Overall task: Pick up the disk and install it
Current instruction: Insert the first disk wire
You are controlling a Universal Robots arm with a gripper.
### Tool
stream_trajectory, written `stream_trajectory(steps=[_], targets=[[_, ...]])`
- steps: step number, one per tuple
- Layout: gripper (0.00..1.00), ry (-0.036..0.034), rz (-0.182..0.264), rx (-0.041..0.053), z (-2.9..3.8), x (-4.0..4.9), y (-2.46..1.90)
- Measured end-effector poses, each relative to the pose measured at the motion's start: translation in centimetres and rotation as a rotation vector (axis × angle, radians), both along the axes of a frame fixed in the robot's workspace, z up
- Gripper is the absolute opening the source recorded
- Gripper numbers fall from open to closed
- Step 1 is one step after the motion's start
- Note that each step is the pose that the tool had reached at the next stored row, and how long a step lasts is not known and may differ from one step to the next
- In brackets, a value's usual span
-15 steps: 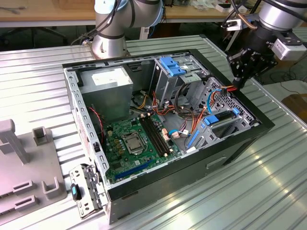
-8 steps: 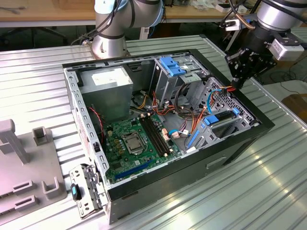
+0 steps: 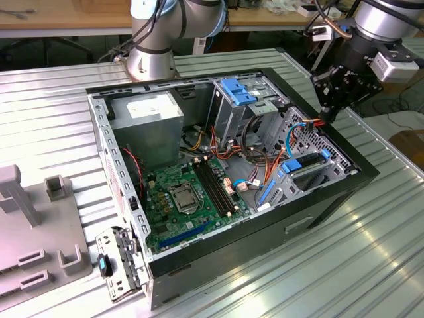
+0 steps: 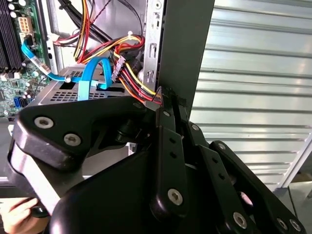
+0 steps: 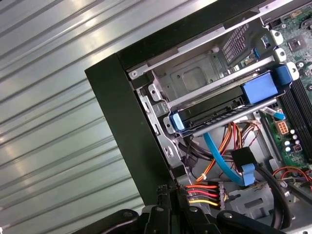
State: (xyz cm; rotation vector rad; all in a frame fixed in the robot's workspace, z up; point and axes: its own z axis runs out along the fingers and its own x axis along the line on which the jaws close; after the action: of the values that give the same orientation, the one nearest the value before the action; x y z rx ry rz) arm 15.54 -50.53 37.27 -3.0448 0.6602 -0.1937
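Note:
The disk (image 3: 306, 165) lies in a bay at the exterior view's right side of the open computer case (image 3: 199, 255), its blue carrier tabs showing at both ends. In the first wrist view the disk (image 5: 214, 105) sits level between the metal bay rails. My gripper (image 3: 329, 111) hangs over the case's right wall, beyond the disk. Its black fingers (image 4: 168, 102) are shut on a red, yellow and black power cable, and their tips (image 5: 170, 195) sit at the wall's edge.
Inside the case are a green motherboard (image 3: 192, 192), a grey power supply (image 3: 146, 116) and a tall drive bay with a blue bracket (image 3: 238, 93). Blue cables (image 4: 90, 78) cross near the gripper. Grey fixtures (image 3: 33, 225) stand on the ribbed table. A hand (image 4: 14, 212) shows.

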Motion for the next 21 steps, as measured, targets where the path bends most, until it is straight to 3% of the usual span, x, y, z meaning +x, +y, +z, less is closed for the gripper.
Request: stream_trajectory(steps=[4,7,8,11,16,21], targets=[[0.16,0.012,-0.012,0.0069,0.27,0.0,-0.02],[0.16,0.0281,-0.029,0.0187,0.34,0.0,-0.11],[0.16,0.0296,-0.033,0.0191,0.34,0.0,-0.15],[0.16,0.0301,-0.078,0.0209,0.34,0.0,-0.16],[0.16,0.0293,-0.213,0.0236,0.33,0.0,-0.16],[0.16,0.0293,-0.222,0.024,0.27,-0.71,-0.16]])
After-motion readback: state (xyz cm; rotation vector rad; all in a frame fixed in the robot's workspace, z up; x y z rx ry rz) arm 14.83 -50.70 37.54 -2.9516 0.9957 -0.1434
